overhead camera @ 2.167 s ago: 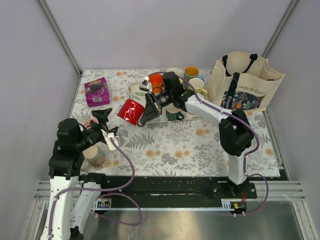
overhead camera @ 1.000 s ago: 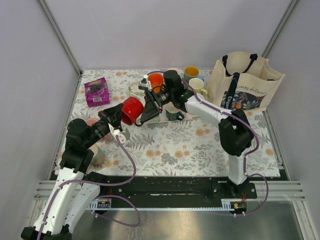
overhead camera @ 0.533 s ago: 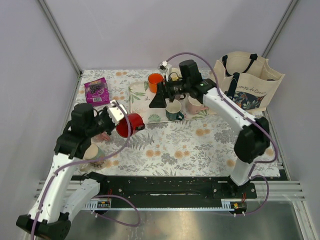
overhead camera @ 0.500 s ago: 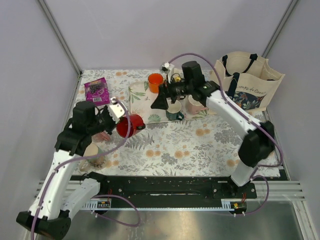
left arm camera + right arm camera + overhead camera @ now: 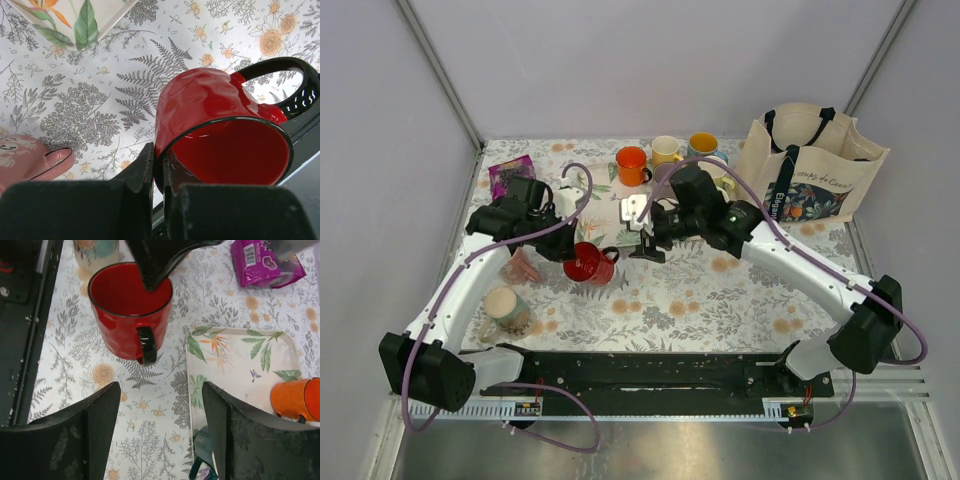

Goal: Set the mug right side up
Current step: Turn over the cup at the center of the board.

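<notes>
The mug is salmon-pink and sits on the floral cloth right of my left arm. In the left wrist view only an edge of the mug shows at the lower left, and its pose is unclear. My left gripper is shut on the rim of a red mug, one finger inside and one outside. The red mug is upright with its mouth up and its black handle toward my right gripper. That gripper is open and holds nothing, just right of the red mug.
A leaf-print tray lies behind my right gripper, with a teal mug at its edge. An orange mug, two yellow mugs, a tote bag, a purple packet and a floral mug stand around.
The right gripper let go of the red mug and moved forward, off the tray. The left gripper took the mug by its rim and holds it above the cloth, mouth up.
</notes>
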